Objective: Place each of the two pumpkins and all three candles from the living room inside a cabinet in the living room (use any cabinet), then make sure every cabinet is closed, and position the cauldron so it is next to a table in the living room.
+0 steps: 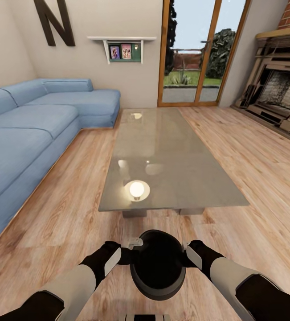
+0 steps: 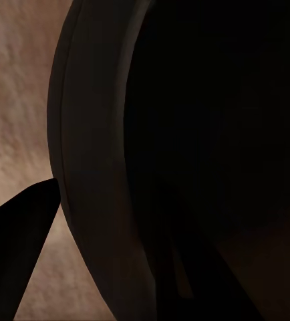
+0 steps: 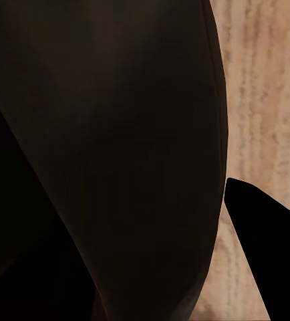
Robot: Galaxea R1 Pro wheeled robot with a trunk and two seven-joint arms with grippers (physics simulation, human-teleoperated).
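Closest to me, I hold the cauldron [image 1: 158, 264] between my two arms, its wide black mouth facing up at me and its greyish rim showing along the near edge. My left tool [image 1: 133, 250] is at the pot's left side and my right tool [image 1: 188, 250] at its right side, each with a finger over the rim and closed on it. In my left wrist view the cauldron's rim [image 2: 85, 154] runs as a dark brownish-grey curved band across the picture, with one dark finger [image 2: 18, 247] of my left tool outside it and the other finger reaching into the black interior, so that tool is clamped on the rim wall. In my right wrist view the cauldron [image 3: 118, 154] bulges dark across most of the picture, with one finger [image 3: 268, 247] of my right tool outside it over the plank floor; the other finger is lost in the dark.

The pot hangs above the light wood floor [image 1: 260, 178], just short of the near end of the coffee table, whose glossy grey glass top carries the reflection of a round lamp. To my left runs the blue corner sofa [image 1: 24, 133]. Further on, at the right, stands the fireplace [image 1: 278, 93], and at the far wall the glass door [image 1: 198, 53], a small shelf [image 1: 122, 47] with pictures, and a big dark letter N [image 1: 53, 20].
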